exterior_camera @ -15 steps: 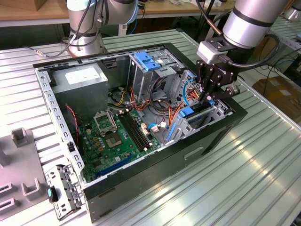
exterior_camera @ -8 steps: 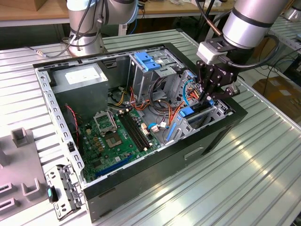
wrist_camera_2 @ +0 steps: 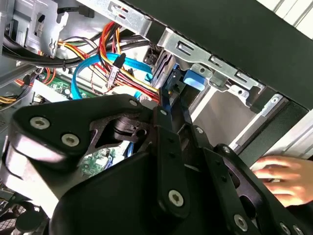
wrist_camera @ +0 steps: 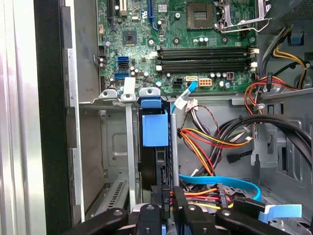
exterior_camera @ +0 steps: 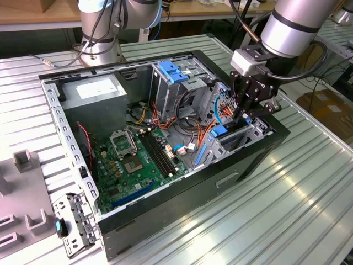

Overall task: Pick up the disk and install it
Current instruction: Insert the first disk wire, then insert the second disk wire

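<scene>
The disk (wrist_camera: 155, 147) stands on edge in the drive bay of the computer case (exterior_camera: 259, 160). The gripper (wrist_camera: 167, 208) is at its rear edge, jaws slightly open.

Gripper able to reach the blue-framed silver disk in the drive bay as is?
Probably yes: the gripper is already at the blue-framed disk, which stands on edge in the metal drive bay; nearby cables lie beside it, not across.

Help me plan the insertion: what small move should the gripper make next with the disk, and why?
Probably ease it slightly deeper along the slot. The disk stands on edge between the metal bay rails, the gripper slightly open at its near end, and the cables lie beside it.
</scene>
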`<state>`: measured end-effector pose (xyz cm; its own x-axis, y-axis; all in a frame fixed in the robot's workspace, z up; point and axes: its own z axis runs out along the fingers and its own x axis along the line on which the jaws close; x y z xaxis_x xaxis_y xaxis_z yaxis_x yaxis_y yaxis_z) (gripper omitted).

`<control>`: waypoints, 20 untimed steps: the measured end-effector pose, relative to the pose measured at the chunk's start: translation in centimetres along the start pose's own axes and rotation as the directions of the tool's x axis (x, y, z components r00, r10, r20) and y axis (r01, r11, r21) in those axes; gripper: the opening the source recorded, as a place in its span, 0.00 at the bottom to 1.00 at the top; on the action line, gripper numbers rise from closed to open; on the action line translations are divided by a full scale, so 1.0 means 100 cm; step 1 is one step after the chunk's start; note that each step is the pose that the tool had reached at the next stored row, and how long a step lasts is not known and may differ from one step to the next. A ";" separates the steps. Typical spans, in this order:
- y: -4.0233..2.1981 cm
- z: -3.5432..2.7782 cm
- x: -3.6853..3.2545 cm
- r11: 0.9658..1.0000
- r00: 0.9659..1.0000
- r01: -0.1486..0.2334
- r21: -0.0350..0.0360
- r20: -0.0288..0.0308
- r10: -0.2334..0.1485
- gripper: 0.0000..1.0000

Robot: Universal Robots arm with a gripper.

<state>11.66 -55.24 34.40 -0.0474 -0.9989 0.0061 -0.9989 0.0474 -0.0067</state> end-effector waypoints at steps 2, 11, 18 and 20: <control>0.0000 -0.0068 0.0001 1.000 1.000 0.000 0.000 0.000 0.000 0.24; 0.0000 -0.0104 0.0001 1.000 1.000 0.000 0.000 0.000 0.000 0.11; -0.0001 -0.0107 0.0001 1.000 1.000 0.000 0.000 0.000 0.000 0.11; -0.0001 -0.0108 0.0001 1.000 1.000 0.000 0.000 0.000 0.000 0.11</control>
<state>11.66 -55.24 35.48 -0.0474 -0.9989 0.0062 -0.9989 0.0474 -0.0066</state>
